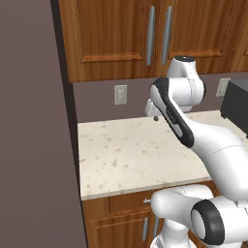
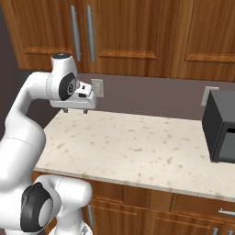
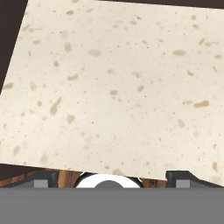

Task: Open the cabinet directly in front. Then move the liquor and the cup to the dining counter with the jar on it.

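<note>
Speckled beige stone forms the table (image 1: 131, 155) beneath the arm. The pincer (image 2: 75, 110) hangs above its middle, well short of the back wall, pointing downward; its jaws stand spread wide, holding nothing and touching nothing. In the hand view the two finger tips (image 3: 43, 180) sit far apart at the bottom edge, with the robot's white base and cabinet wood between them and bare stone beyond.

Task item located: the cabinet (image 1: 126, 38), reddish-brown wood with panelled double doors, hangs on the wall directly above the table. Both doors are closed, and the two long silver bar handles (image 1: 151, 35) stand side by side at the centre seam. Its top is cut off by the frame, and its contents cannot be seen.

In the left base view the robot's forearm masks most of the pincer. A dark boxy appliance (image 2: 220, 133) stands at the table's right end, partly cropped by the picture edge. White wall outlets (image 1: 120, 94) sit on the grey backsplash.

A dark wall panel (image 1: 34, 135) bounds the table's left edge. The stone surface between that panel and the appliance lies open, and open air separates the pincer from the cabinet's lower edge.
</note>
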Motion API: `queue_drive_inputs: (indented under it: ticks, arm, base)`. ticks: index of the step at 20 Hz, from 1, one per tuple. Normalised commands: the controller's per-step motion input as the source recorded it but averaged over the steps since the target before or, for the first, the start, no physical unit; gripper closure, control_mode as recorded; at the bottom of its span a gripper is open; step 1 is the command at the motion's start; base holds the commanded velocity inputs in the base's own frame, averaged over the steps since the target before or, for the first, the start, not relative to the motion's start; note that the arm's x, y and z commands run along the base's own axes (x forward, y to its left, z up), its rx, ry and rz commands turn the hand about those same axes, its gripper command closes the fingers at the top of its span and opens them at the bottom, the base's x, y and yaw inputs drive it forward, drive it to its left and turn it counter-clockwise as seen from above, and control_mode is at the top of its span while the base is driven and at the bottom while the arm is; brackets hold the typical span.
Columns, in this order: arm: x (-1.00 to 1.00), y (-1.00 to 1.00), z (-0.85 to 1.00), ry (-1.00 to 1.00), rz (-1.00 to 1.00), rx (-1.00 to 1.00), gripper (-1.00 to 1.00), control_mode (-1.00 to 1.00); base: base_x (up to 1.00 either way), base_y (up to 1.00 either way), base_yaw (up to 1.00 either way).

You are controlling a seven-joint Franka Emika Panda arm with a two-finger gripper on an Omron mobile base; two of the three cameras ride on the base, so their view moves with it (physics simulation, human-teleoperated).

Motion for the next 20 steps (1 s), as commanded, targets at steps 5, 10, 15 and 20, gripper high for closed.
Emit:
queue_drive_inputs:
  ticks: [5,10,15,20]
  arm:
    - [0.0,0.0,0.0,0.0,0.0,0.0,-1.0,-1.0]
    - [-0.23,0.0,0.22,-0.17,0.0,0.0,-1.0,-1.0]
    - [-0.45,0.0,0.69,-0.38,0.0,0.03,-1.0,-1.0]
    - [-0.6,0.0,0.77,-0.51,0.0,0.0,-1.0,-1.0]
  base:
    - [0.0,0.0,0.0]
    - [0.0,0.0,0.0]
    - [0.0,0.0,0.0]
    - [0.0,0.0,0.0]
